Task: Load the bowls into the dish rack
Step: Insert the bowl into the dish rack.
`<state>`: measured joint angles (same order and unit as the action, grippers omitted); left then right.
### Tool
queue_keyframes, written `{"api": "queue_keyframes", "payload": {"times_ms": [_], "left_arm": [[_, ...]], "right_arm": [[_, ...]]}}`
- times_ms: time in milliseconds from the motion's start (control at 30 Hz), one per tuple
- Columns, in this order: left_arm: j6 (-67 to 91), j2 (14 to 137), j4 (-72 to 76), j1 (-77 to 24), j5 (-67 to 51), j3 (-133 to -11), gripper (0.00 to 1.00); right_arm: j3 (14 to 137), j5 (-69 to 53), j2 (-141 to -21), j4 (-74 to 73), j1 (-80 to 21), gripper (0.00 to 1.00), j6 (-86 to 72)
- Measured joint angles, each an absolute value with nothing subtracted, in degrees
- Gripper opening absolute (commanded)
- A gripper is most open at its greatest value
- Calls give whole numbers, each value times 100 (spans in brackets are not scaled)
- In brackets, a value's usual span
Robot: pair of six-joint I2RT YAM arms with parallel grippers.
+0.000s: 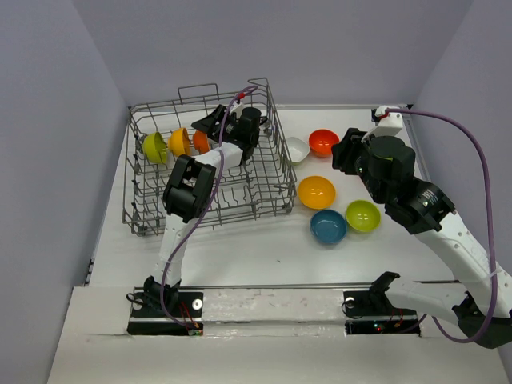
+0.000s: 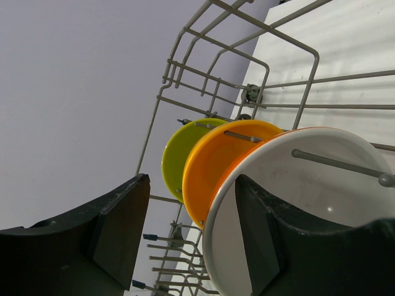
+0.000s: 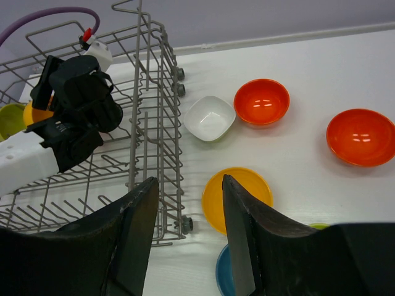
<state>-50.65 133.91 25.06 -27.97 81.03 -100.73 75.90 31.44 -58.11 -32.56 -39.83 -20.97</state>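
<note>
Left claw (image 2: 191, 185) is inside the dish rack (image 1: 282, 176), jaws wide, gripping nothing. The rim of a white bowl (image 2: 308, 185) stands on edge between its two fingers (image 2: 117, 228). There is a clear gap on the left-finger side; can't tell if the right finger touches the bowl. Just past that bowl from the claw is an orange-yellow bowl (image 2: 216, 160), then a lime green bowl (image 2: 179, 154). All three stand upright in a close row among the tines. Right claw (image 3: 188, 182) hangs over the table (image 1: 256, 248), just right of the rack's side wall, jaws wide, nothing between them. Straight ahead of it a second white bowl (image 3: 210, 117) sits next to the rack wall. Ahead and to the right is a red-orange bowl (image 3: 261, 102), and further right a second red-orange bowl (image 3: 361, 137). Under the right claw's right finger, partly hidden by it, is a second orange-yellow bowl (image 3: 213, 203). Back toward the arm base from that are a teal bowl (image 1: 328, 226) and, just beside it, a second lime green bowl (image 1: 362, 216). Six bowls sit open side up on the table, three in the rack.
</note>
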Motion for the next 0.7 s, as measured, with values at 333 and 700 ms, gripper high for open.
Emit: {"api": "queue_keyframes", "payload": {"times_ms": [333,700], "left_arm": [[-5009,13391,2427,-2801,8031,-10075,71],[-4191,13391,1457,-2801,7819,-10403,74]], "right_arm": [[7590,3144,-5811,-3256,-3983,52,-2097],[7590,3140,-5811,-3253,-3983,52,-2097]]}}
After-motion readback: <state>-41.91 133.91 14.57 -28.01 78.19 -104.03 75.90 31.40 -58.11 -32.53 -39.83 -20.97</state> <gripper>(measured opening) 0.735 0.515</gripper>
